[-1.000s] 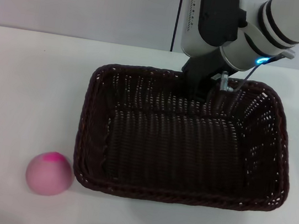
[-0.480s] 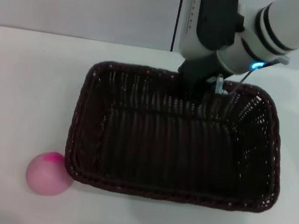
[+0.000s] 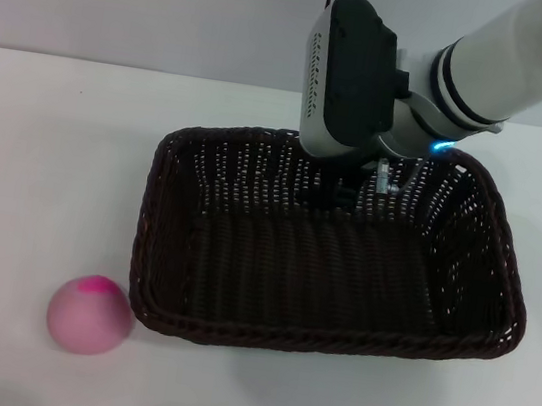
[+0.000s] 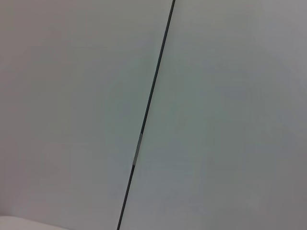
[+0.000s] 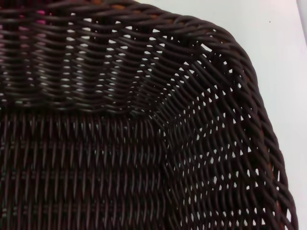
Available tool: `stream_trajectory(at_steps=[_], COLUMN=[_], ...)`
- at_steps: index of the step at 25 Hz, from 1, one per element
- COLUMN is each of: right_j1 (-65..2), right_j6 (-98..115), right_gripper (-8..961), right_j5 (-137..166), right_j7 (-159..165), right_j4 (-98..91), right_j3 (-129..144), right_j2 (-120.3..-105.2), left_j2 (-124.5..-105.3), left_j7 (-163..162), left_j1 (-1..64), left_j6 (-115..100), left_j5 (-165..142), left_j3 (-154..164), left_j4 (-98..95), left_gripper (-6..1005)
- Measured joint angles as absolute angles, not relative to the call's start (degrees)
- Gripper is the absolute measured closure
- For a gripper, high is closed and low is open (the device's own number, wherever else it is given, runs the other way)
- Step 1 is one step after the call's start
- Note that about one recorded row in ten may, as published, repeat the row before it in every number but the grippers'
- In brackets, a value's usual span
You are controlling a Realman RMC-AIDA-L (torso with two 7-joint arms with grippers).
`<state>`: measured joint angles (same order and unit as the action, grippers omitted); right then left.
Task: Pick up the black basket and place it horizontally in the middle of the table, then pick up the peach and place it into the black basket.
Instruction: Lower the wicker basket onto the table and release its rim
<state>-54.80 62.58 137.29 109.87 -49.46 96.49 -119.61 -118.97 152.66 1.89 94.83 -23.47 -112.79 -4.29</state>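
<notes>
Black basket (image 3: 330, 252): long side across the table (image 3: 45, 161), middle to right, tilted slightly.
Peach (image 3: 89, 314): near the front edge, just beside the basket's front-left corner.
Right gripper (image 3: 345, 195): at the basket's far wall; finger opening and hold not discernible.
Left arm: out of sight.

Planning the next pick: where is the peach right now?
In the head view the peach sits on the white table, just outside the black basket at its near-left corner, on the robot's left.
</notes>
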Motion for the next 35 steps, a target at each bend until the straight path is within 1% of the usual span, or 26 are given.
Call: stream_trajectory(at_steps=[5,8,15,17,18,19,23,29,32,35], right_j1=[-52.40,-50.40,-45.89,-43.82,-41.59,-41.59,-37.96,-37.08,-35.97,-33.30], right_j6=[64.16,64.92,66.68,68.05,69.91,69.91,71.60,71.16,71.97,74.42], right_gripper=[538,395,395,395,395,395,395,395,395,395], right_j5=[137.17,136.94,134.44,132.49,130.61,130.61,128.81,129.91,130.32,129.65], right_j7=[111.06,111.57,112.46,112.44,112.28,112.28,110.91,110.33,111.17,112.68], right_j4=[-53.44,-56.04,-63.00,-66.22,-69.88,-69.88,-73.77,-74.22,-77.72,-83.72], right_j3=[96.25,96.04,95.35,94.40,92.91,92.91,89.53,88.23,86.22,81.35], right_j2=[-119.51,-119.42,-119.14,-118.94,-118.83,-118.83,-118.84,-118.95,-119.03,-119.09], left_j2=[-118.95,-118.86,-118.77,-118.77,-118.70,-118.70,-118.53,-118.38,-118.34,-118.01], left_j7=[152.66,152.66,152.66,152.66,152.66,152.66,152.66,152.61,152.59,151.90], left_j1=[1.99,2.02,2.03,2.03,2.02,2.02,2.03,2.36,2.45,2.46], left_j6=[94.89,94.92,95.00,95.00,95.24,95.24,95.96,96.75,97.02,97.51], left_j5=[-23.47,-23.47,-23.47,-23.47,-23.47,-23.47,-23.46,-23.47,-23.47,-23.47], left_j3=[-112.76,-112.76,-112.76,-112.76,-112.73,-112.73,-112.25,-112.05,-111.59,-109.83], left_j4=[-4.32,-4.28,-4.20,-4.20,-3.86,-3.86,-3.76,-3.52,-3.51,-3.35], left_gripper=[391,392,394,395,395,395,396,398,399,400])
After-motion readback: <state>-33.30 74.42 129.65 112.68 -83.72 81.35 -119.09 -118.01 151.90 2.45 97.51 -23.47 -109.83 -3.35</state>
